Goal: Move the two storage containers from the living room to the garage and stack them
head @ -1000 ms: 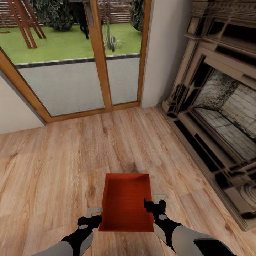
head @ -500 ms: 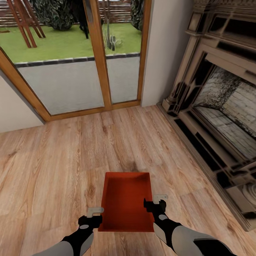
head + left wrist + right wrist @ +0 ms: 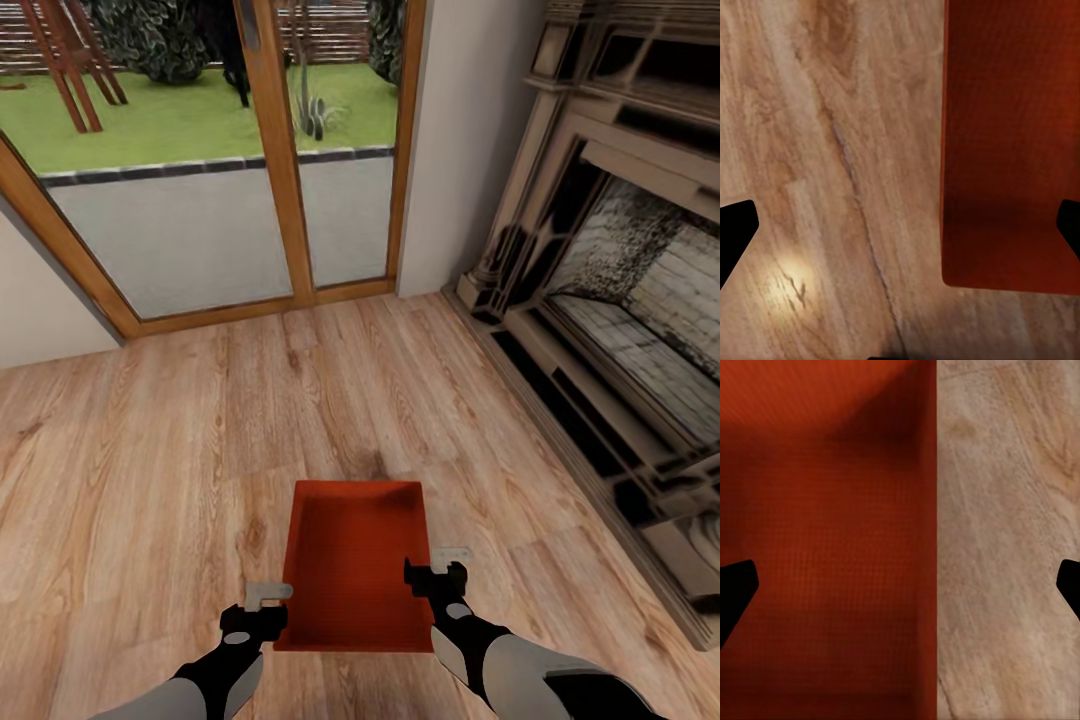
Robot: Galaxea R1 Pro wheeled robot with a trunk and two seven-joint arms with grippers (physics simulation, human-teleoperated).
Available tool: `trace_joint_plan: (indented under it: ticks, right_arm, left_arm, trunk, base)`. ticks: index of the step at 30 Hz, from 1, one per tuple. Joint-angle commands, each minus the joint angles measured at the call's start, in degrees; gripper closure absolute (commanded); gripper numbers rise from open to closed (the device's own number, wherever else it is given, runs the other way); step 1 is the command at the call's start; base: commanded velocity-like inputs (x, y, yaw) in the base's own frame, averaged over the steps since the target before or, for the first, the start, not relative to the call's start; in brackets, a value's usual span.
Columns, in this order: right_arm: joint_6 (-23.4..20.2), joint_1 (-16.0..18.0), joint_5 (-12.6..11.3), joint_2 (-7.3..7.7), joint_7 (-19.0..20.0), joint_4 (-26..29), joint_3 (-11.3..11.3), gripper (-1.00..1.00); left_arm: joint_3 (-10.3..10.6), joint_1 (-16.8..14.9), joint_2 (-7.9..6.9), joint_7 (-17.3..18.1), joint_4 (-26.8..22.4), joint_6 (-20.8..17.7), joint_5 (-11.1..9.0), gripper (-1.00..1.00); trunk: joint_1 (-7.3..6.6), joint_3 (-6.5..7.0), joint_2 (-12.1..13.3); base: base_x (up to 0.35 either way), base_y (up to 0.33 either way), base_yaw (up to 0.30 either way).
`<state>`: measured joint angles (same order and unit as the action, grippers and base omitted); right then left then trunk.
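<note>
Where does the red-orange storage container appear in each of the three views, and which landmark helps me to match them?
Head view: the storage container sits low in the centre, between the left gripper and the right gripper.
Left wrist view: it takes the right part of the picture, seen from above.
Right wrist view: its inside takes the left part.
Shared landmark: the light wood-plank floor beside the container's wall.

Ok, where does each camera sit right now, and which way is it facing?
Head view: on the head, looking down at storage container, glass doors, fireplace; left gripper, right gripper and both forearms show.
Left wrist view: pointing down astride the container's wall; dark fingertips.
Right wrist view: likewise; fingertips.
All share the container and wood floor.
</note>
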<state>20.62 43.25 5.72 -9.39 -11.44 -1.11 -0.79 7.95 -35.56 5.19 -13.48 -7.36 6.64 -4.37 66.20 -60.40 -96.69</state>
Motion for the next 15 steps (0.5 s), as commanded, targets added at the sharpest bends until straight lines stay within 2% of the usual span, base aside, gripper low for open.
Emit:
trace_joint_plan:
  ticks: [1,15]
  right_arm:
    - [0.12,0.05,0.60,-0.01,-0.43,-0.12,-0.10,-1.00]
    - [0.12,0.03,0.60,-0.01,-0.43,-0.12,-0.11,-1.00]
  left_arm:
    - [0.49,-0.04,0.00,-0.26,0.05,0.21,-0.46,-1.00]
    - [0.49,-0.04,-0.04,-0.26,0.01,0.22,-0.49,-1.00]
  trunk:
    - [0.22,-0.22,-0.43]
    - [3.30,-2.73,-6.05]
  base:
    - [0.000,0.000,0.000]
    - [0.000,0.000,0.000]
